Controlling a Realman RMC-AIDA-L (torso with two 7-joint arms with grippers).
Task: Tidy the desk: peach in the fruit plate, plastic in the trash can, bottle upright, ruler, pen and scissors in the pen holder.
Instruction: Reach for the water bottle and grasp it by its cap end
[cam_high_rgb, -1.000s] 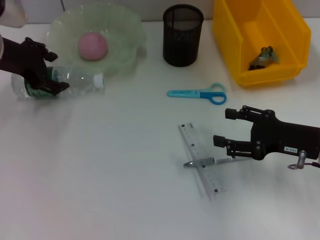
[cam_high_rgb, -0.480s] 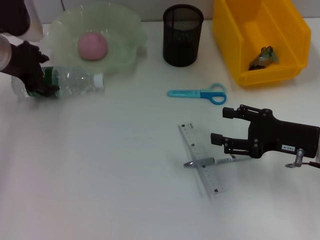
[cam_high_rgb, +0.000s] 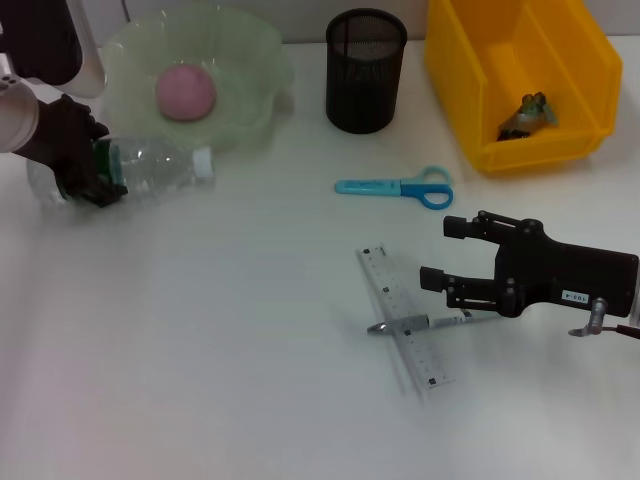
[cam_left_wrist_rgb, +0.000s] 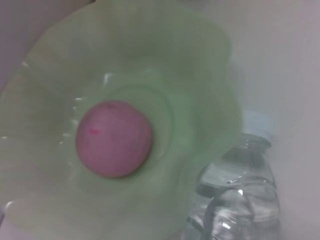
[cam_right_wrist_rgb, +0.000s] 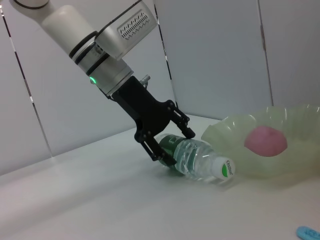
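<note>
The bottle (cam_high_rgb: 155, 170) lies on its side on the desk (cam_high_rgb: 220, 350) at the far left, cap (cam_high_rgb: 205, 162) toward the middle. My left gripper (cam_high_rgb: 88, 170) is shut on its green-labelled part; the right wrist view shows the fingers (cam_right_wrist_rgb: 187, 129) around the bottle (cam_right_wrist_rgb: 200, 160). The peach (cam_high_rgb: 185, 92) sits in the fruit plate (cam_high_rgb: 262, 60). The scissors (cam_high_rgb: 395, 186) lie closed mid-desk. The pen (cam_high_rgb: 415, 323) lies across the ruler (cam_high_rgb: 400, 315). My right gripper (cam_high_rgb: 443, 252) is open, low, just right of the pen. The pen holder (cam_high_rgb: 366, 70) stands at the back.
The trash can (cam_high_rgb: 460, 90) stands at the back right with crumpled plastic (cam_high_rgb: 527, 112) inside. The fruit plate's rim (cam_left_wrist_rgb: 210, 65) is right beside the bottle (cam_left_wrist_rgb: 240, 190). A white arm link stands over the far left corner.
My left gripper has turned and settled around the bottle's label end, and the bottle has shifted slightly with its cap end swung a little. The right gripper has barely moved.
</note>
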